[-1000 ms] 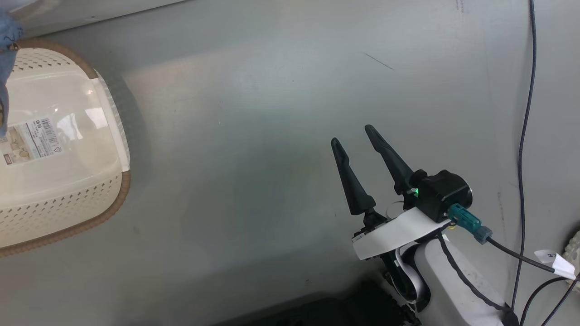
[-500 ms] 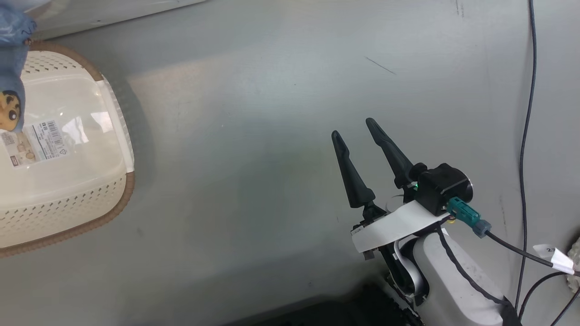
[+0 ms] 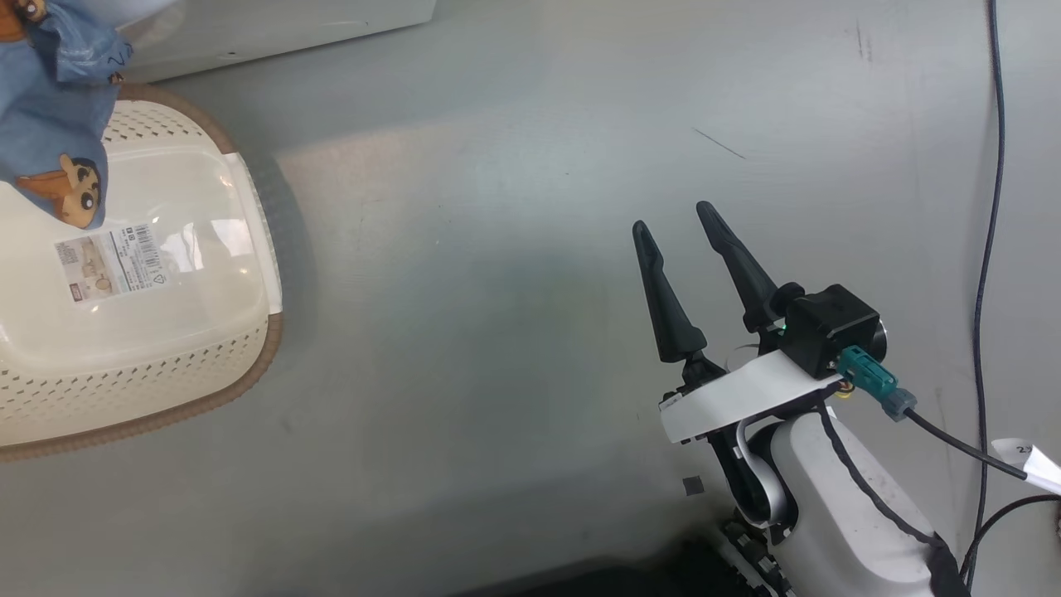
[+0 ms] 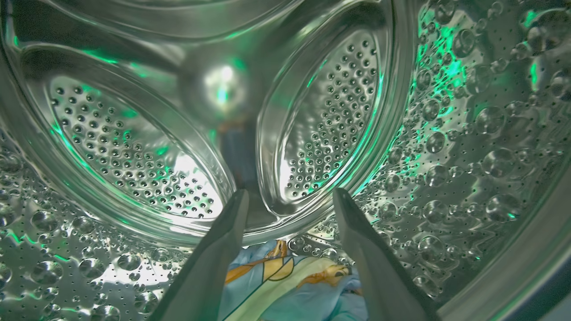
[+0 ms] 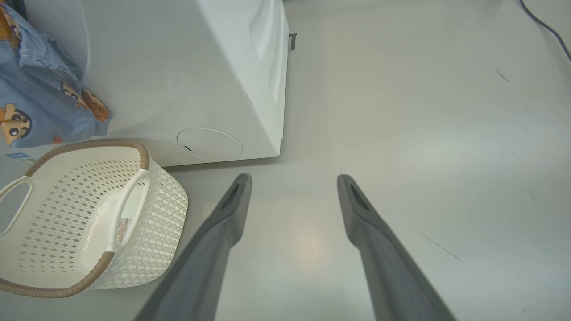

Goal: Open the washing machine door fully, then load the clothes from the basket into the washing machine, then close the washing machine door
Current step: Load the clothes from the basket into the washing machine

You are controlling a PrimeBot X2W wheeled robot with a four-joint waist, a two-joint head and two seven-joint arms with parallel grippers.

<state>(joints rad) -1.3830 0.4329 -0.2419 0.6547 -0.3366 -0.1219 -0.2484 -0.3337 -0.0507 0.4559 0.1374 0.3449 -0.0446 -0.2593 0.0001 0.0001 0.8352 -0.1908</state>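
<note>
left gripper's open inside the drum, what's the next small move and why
Probably draw the left gripper back out of the drum: its jaws are open, the clothes lie below its fingers, and blue fabric hangs down the front of the washing machine above the empty basket, so that part likely needs tucking in.

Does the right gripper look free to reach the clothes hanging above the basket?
Probably yes: the right gripper is open, and only floor and the low basket lie before the clothes.
</note>
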